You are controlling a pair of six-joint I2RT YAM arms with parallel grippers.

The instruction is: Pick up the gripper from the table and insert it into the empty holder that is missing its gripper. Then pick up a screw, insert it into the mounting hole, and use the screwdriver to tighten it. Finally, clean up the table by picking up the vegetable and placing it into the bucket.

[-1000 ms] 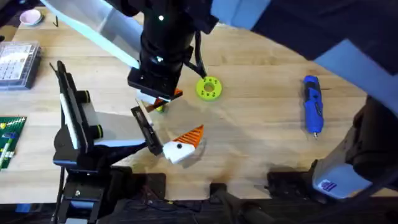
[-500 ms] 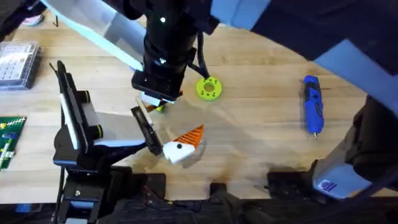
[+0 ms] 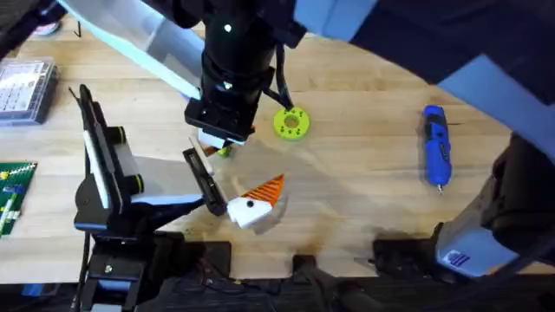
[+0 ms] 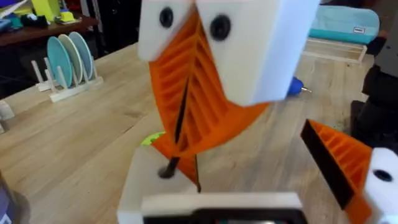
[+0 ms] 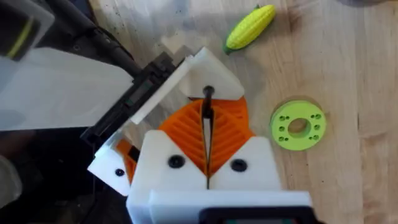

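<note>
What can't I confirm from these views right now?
- Overhead: the holder and right pincer tips, hidden under the right arm's wrist.
- Left wrist: whether the thin dark pin has entered the hole; blurred, too close.
- Right wrist: the pin's length, covered by orange pads.

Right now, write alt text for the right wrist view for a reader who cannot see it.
The right gripper, white blocks with orange ribbed pads pressed together, is shut on a thin dark screw over a white triangular finger on the left gripper, above a pale wooden table. A small yellow toy corn and a flat green disc with holes lie nearby.
</note>
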